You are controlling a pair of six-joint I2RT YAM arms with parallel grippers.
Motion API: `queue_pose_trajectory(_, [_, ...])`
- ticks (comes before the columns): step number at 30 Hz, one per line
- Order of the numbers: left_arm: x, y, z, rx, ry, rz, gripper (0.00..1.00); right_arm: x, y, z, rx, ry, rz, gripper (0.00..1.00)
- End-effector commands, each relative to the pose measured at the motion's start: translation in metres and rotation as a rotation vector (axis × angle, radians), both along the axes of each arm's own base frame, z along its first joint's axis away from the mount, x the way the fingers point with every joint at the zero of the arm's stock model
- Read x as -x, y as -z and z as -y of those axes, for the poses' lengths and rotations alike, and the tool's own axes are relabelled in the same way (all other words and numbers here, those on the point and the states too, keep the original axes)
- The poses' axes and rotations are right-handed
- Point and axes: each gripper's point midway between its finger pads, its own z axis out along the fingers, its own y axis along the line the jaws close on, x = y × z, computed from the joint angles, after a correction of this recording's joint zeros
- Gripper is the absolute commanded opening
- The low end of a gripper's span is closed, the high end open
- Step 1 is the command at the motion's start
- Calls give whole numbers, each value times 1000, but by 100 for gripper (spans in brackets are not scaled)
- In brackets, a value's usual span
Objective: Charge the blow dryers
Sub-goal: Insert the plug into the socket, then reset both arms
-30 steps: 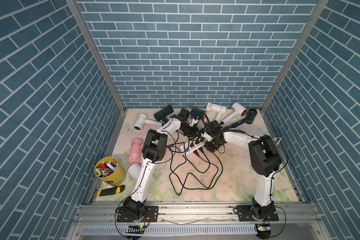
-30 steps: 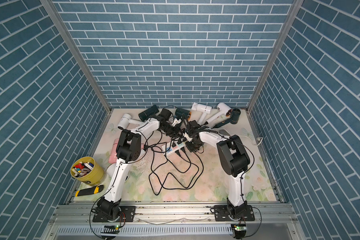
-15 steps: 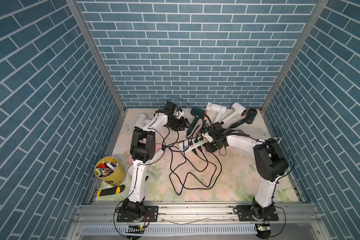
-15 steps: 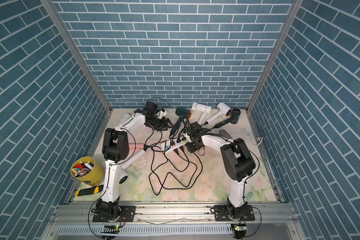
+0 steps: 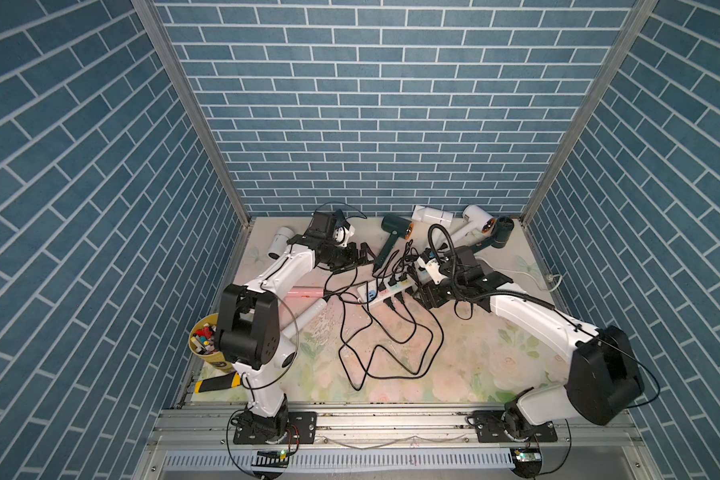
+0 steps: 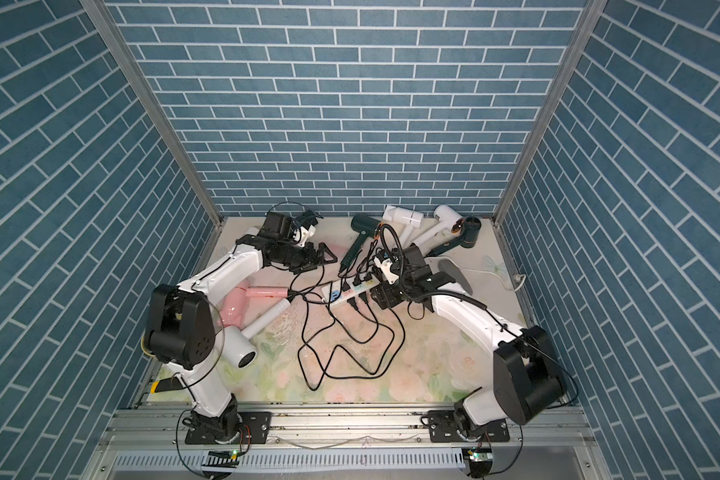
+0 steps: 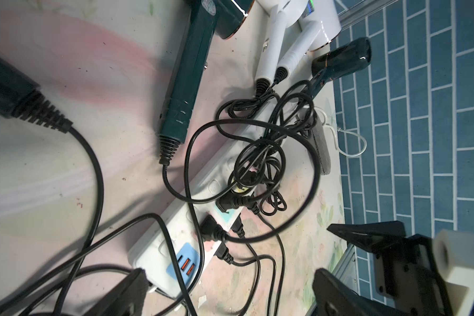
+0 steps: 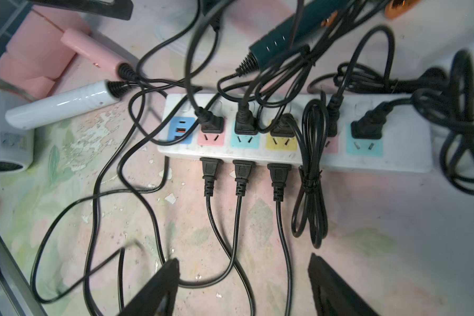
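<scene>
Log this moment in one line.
left end effector: open, empty | right end effector: open, empty, over cords | plugs: in strip | dryers: lying on table

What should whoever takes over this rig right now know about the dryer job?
Left gripper: open, empty, near the USB end of the power strip.
Right gripper: open, empty, over the strip's side plugs.
Blow dryers: lying around the strip, mostly at the back; pink one on the left.
Done: eight plugs look seated, five on top, three on the side; one partly hidden by a bundled cord.
Left: check that plug, retract both arms.
</scene>
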Motion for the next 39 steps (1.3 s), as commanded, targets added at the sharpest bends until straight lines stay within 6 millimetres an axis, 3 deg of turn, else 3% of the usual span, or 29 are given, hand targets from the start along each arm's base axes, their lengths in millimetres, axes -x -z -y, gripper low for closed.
queue_pose_trajectory(1, [17,-10,-2,-18,-23,77,99,19,-22,1,-89,4,17,97])
queue_pose_trajectory(9, [89,-31,-1,-127,-16,268,99,69,-54,26,-219,28,96,99])
queue_pose_trajectory(14, [119,-43,-10,-184,-52,388,100,80,-60,51,-244,133,159,99])
queue_pose_trajectory(17, [131,-45,-23,-250,-96,448,100,92,-65,54,-277,101,200,99])
queue_pose_trajectory(19, [132,-42,-40,-299,-156,469,100,93,-66,59,-269,98,240,99])
queue_pose_trajectory(23, [128,-39,-79,-423,-301,533,99,76,-64,70,-198,144,307,99])
queue_pose_trajectory(27, [116,-41,-105,-540,-410,611,100,41,-63,93,-157,267,332,99])
queue_pose_trajectory(33, [84,-36,-139,-706,-503,630,100,-10,-65,170,-70,620,441,99])
queue_pose_trajectory(35, [75,-28,-153,-750,-532,597,100,-17,-70,199,-80,751,502,99])
queue_pose_trajectory(39, [62,-3,-182,-825,-593,516,100,-18,-54,245,-82,920,593,99])
